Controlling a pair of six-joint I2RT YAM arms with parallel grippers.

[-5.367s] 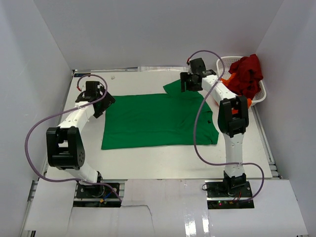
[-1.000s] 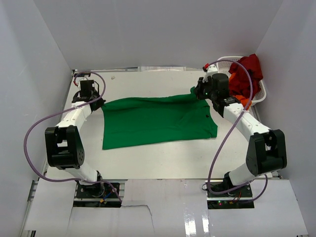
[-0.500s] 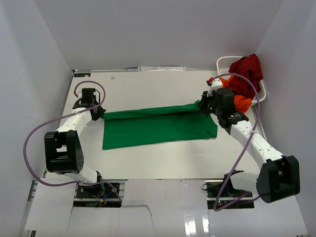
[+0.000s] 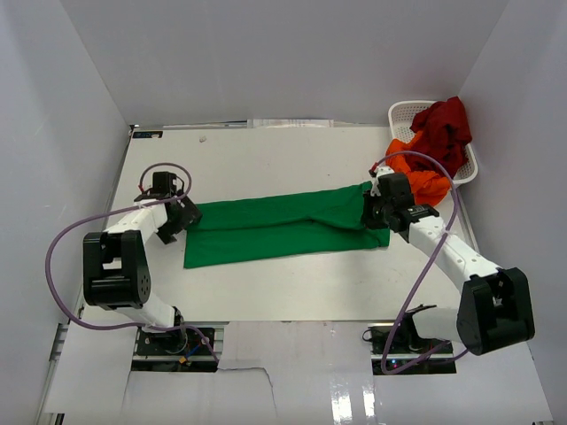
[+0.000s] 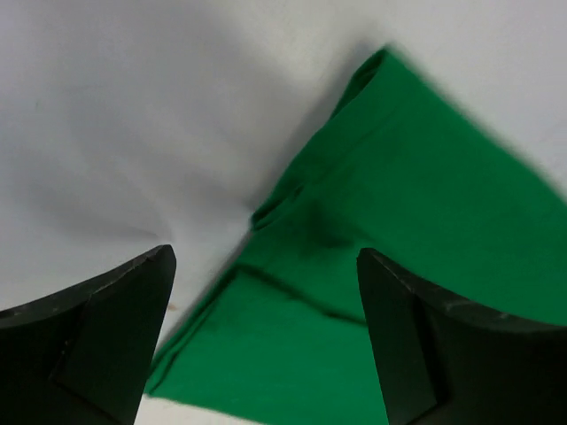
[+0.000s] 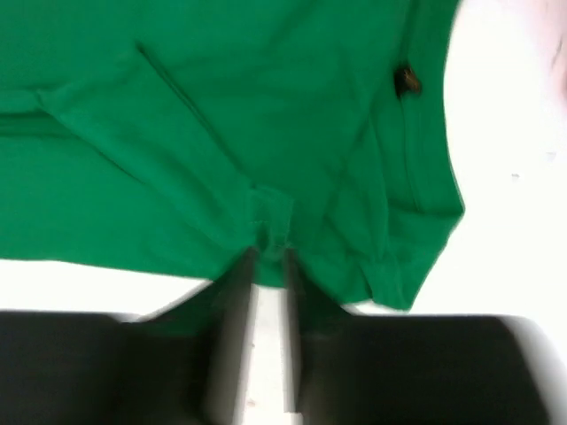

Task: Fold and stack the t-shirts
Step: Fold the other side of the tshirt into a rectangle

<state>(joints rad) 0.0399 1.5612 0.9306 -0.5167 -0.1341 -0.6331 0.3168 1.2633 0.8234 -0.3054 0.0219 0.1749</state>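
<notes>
— Jaws first, please: how do they stand on your screens?

— My left jaws are spread wide, the two dark fingers (image 5: 97, 345) well apart with nothing between them. Below them I see one end of the green t-shirt (image 4: 283, 226) and some bare bench (image 4: 292, 159). My right jaws are drawn almost together, with a small pinch of green cloth bunched right at their tips, so I read them as grasping the shirt.

— Where does that shirt lie?

— On the bench, doubled over into a long narrow band that runs from one arm across to the other. My left jaws sit at its left end and my right jaws at its right end.

— And farther back?

— Past the right arm, the orange t-shirt (image 4: 423, 181) spills from the white basket (image 4: 403, 111) in the far right corner down toward the bench. It ends just beside the green band's right end. The dark red t-shirt (image 4: 445, 128) is heaped in the basket behind it.
</notes>
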